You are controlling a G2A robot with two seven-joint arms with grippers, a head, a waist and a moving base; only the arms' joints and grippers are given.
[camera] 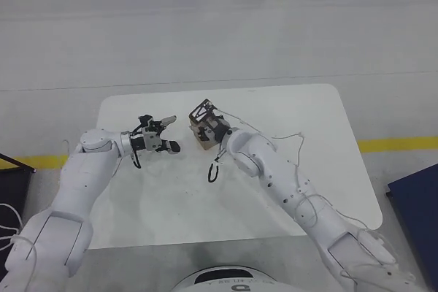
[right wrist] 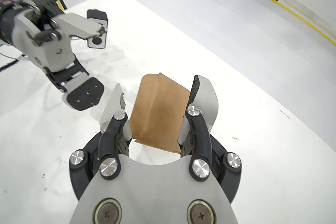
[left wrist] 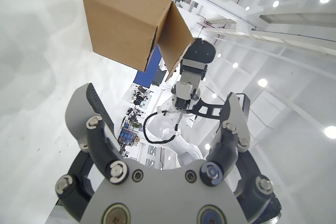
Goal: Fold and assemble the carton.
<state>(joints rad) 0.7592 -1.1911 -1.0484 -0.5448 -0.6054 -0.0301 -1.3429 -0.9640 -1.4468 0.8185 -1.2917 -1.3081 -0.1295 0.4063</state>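
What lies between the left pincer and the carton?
Nothing; the top view shows only bare table between the left pincer and the carton.

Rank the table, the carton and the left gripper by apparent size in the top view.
1. table, by far the largest.
2-3. left gripper and carton: they look about alike in size, so I leave them unranked.

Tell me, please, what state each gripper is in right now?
Left gripper: open, holding nothing.
Right gripper: still partly open, closing on the carton, which sits between its fingers.
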